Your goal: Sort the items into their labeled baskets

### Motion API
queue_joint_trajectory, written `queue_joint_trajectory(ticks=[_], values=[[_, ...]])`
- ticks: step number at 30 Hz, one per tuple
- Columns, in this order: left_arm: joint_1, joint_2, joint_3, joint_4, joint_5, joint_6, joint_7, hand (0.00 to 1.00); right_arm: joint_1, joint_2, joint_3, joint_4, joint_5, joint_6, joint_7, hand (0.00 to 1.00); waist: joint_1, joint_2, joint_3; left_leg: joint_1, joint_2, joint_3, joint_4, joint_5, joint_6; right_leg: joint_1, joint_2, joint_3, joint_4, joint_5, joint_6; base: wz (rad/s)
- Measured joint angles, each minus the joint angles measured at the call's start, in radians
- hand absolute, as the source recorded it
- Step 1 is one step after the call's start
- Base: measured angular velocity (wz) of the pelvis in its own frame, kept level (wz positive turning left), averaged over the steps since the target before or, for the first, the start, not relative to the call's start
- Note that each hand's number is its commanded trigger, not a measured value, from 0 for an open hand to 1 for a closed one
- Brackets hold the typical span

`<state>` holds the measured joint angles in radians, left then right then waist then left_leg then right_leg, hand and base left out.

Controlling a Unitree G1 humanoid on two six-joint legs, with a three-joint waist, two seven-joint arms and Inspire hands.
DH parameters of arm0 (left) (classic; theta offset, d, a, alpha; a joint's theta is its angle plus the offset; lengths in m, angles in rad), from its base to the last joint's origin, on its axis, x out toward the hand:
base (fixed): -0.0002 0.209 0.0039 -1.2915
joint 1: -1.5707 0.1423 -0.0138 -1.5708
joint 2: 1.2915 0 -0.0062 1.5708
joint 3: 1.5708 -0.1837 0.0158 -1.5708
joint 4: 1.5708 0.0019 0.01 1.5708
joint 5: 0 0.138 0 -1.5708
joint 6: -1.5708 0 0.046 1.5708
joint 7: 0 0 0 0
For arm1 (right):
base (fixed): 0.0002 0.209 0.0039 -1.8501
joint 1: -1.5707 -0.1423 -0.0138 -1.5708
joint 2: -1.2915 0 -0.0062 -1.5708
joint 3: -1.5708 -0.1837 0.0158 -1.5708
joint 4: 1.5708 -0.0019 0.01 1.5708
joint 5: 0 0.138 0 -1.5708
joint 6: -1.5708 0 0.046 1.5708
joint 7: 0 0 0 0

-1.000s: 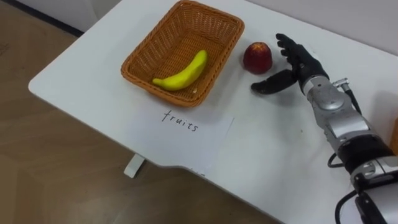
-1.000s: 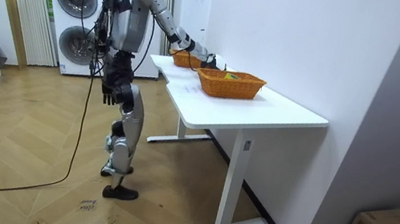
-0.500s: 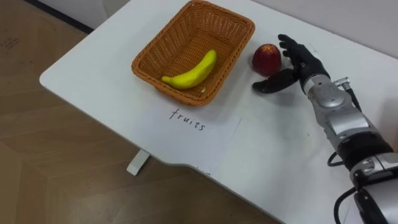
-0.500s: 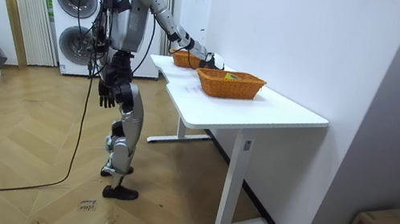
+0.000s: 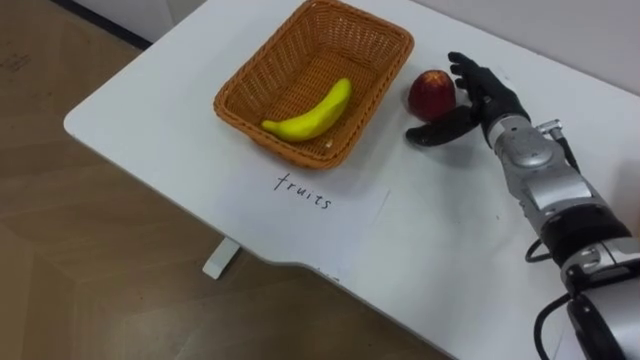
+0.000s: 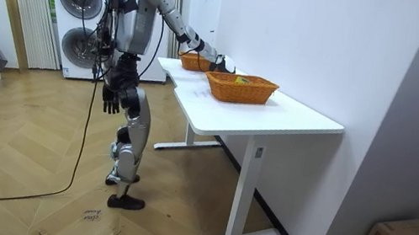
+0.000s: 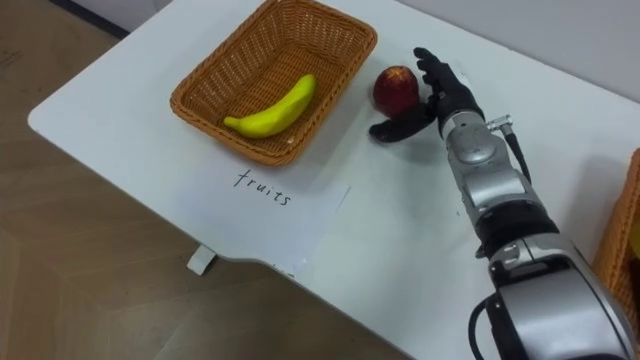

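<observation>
Paper, a white sheet with one handwritten word [image 5: 305,205], lies flat on the white table [image 5: 130,110] against the near rim of the brown woven wicker basket [image 5: 300,55]. A curved yellow banana [image 5: 310,112] rests inside that basket, along its near side. The round red apple [image 5: 431,92] sits on the table just outside the basket's right rim, so the basket's raised right wall stands between the apple and the banana. Well to the right of the basket, the edge of a second orange wicker basket [image 7: 628,235] shows.

The robot's right hand [image 5: 490,100] reaches across the table from the right of the basket. Its fingers are spread and nearly straight at the apple's far right side, and its thumb [image 5: 435,130] is stretched out low on the near side. The hand cups the fruit loosely without clasping it, and whether the fingers touch the skin cannot be told. In the room view the robot stands upright at the table's far end, and its left hand [image 6: 111,101] hangs by its hip.

Compared with a second ago, the gap between the fingers and the apple is narrower. The apple, banana and basket keep their places relative to each other, and the head camera has shifted slightly.
</observation>
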<state>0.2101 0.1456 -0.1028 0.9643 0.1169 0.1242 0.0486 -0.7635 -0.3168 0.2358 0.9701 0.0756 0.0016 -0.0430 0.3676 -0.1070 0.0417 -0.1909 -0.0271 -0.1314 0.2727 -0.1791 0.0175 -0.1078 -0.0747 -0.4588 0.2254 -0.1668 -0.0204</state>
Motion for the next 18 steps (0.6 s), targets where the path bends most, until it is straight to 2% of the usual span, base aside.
queue_joint_trajectory(ticks=[5,12,18], values=[[0.0,0.0,-0.001,0.001,-0.008,0.0,0.005,0.0,-0.001,0.0,0.009,0.001,0.006,0.0,-0.012,0.0,0.001,-0.001,0.0014,0.001,0.0,-0.002,0.0,0.0,0.0,0.0,0.001,-0.001,0.0,0.0,0.0,0.0],[0.0,0.0,-0.001,0.002,-0.008,0.0,0.006,0.0,-0.002,0.0,0.017,0.001,0.006,0.0,-0.027,0.0,0.005,-0.006,0.0081,0.001,-0.001,-0.003,0.0,0.0,0.0,0.0,0.004,-0.001,0.0,0.0,0.0,0.0],[-0.001,0.002,-0.001,0.003,-0.009,0.0,0.006,0.0,-0.004,-0.001,0.016,0.006,0.006,0.0,-0.042,0.0,0.007,-0.007,0.0088,-0.007,-0.002,-0.011,0.003,0.0,0.0,0.001,0.006,-0.009,-0.003,0.0,0.0,0.03]])
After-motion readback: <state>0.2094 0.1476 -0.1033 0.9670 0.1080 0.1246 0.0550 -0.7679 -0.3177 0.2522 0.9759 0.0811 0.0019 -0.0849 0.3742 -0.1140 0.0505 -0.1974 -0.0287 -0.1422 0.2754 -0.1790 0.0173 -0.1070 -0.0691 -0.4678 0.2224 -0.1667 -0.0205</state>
